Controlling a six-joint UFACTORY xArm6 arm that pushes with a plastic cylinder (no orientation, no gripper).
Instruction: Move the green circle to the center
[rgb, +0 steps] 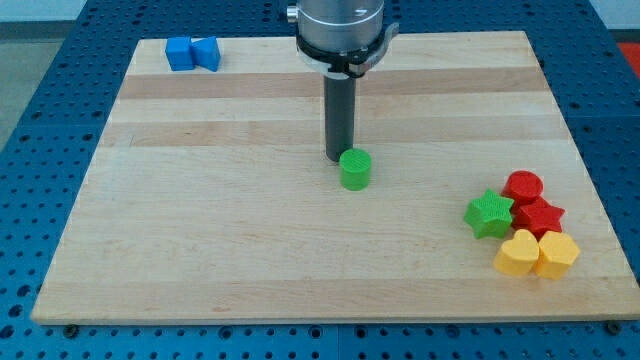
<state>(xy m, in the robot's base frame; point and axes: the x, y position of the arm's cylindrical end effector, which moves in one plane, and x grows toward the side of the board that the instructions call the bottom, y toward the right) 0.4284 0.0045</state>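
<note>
The green circle (355, 169) is a small green cylinder standing near the middle of the wooden board (200, 230). My tip (338, 159) is the lower end of a dark rod that comes down from the view's top. It stands just to the upper left of the green circle, touching it or nearly so.
Two blue blocks (193, 53) sit side by side at the board's top left corner. At the lower right is a cluster: a green star (489, 214), a red circle (523, 186), a red star (541, 216), a yellow heart (517, 253) and a yellow hexagon (557, 254).
</note>
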